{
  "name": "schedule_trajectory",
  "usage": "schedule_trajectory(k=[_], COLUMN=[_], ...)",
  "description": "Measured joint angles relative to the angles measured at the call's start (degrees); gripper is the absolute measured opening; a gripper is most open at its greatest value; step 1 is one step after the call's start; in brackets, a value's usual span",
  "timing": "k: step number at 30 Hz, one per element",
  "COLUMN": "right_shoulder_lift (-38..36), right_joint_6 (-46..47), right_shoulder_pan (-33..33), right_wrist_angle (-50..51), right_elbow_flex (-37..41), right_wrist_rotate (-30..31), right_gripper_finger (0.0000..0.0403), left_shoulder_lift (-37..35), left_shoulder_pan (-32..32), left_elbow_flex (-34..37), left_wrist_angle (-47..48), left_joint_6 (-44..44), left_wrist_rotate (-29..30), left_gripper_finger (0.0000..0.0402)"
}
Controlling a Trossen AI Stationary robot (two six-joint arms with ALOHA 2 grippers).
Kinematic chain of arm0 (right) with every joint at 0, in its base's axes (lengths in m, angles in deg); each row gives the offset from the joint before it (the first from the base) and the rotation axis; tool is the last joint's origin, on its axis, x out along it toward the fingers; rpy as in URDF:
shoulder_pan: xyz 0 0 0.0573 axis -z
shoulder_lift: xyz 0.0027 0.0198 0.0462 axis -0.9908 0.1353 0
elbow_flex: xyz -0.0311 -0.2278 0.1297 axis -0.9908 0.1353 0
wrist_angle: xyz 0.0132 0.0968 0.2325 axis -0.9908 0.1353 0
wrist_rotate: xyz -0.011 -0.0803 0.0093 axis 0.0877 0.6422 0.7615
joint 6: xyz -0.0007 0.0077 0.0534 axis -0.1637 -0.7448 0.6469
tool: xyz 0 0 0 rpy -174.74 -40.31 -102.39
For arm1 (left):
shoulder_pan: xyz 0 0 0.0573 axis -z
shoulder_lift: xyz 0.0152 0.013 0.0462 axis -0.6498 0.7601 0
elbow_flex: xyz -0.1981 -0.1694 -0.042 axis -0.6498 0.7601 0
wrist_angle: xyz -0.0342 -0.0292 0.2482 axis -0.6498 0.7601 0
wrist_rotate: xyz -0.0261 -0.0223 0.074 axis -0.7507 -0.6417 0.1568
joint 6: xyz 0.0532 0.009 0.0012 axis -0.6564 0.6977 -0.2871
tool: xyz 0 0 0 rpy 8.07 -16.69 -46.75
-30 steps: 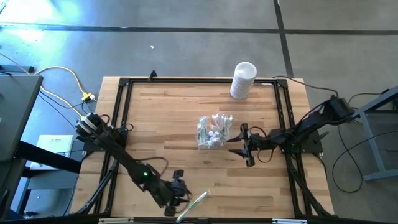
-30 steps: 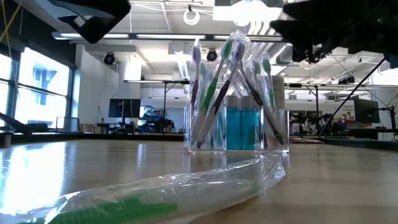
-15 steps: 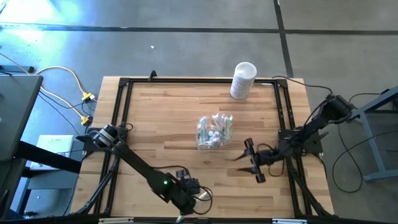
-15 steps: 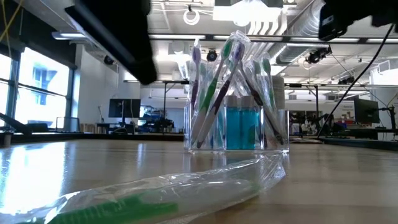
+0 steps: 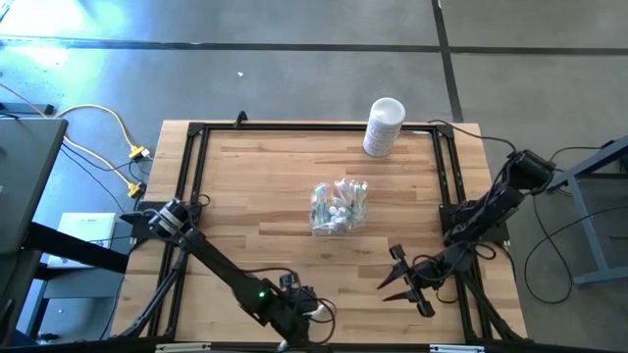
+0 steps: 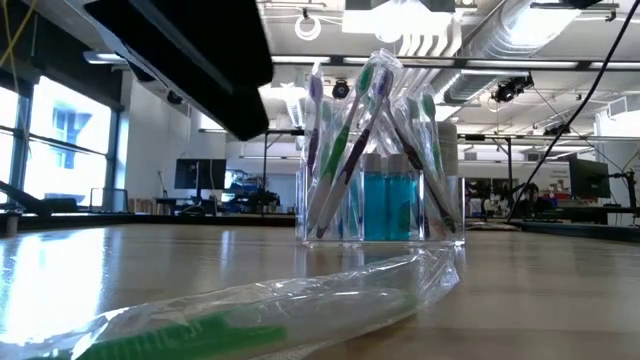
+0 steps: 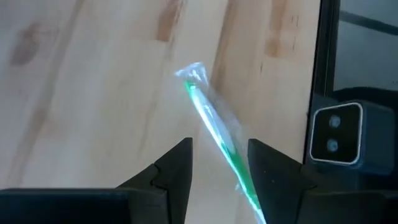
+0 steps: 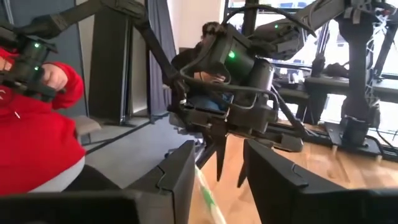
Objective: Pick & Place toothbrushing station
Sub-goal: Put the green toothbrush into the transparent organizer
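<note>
Toothbrushes [image 5: 345, 199] and teal tubes [image 6: 390, 205] stand in the clear cup [image 5: 334, 208] at mid-desk [image 5: 255, 186]. One wrapped green toothbrush [image 7: 214, 130] lies at the near edge, between the parted fingers of the left claw [image 7: 217, 158], which hovers over it gripping nothing. Over the near right corner, the right claw [image 5: 405, 278] hangs open and empty.

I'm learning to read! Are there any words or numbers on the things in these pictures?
None can be read.
White canister: marks on its side, too small to read.
Paper on the floor left of the table: print too small to read.
Cup of toothbrushes: no words show.
Wrapped toothbrush: no words show.
</note>
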Motion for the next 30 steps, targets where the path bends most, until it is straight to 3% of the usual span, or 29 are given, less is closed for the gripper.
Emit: schedule_trajectory(k=[12,30], right_shoulder_lift=[3.4,3.5], right_joint_6=[8.3,11.9], right_shoulder_pan=[-0.2,-0.3], right_wrist_angle=[-0.7,-1.0], right_elbow_flex=[-0.3,-0.3], right_wrist_rotate=[1.4,1.5], right_gripper_finger=[0.0123,0.0123], left_shoulder_lift=[2.9,5.7], left_shoulder_pan=[3.0,2.8], left_elbow_flex=[1.7,1.7], left_wrist_angle=[-8.1,-7.3], left_joint_6=[1.1,2.9], left_wrist_rotate=[0.1,-0.5], left_gripper_finger=[0.0150,0.0150])
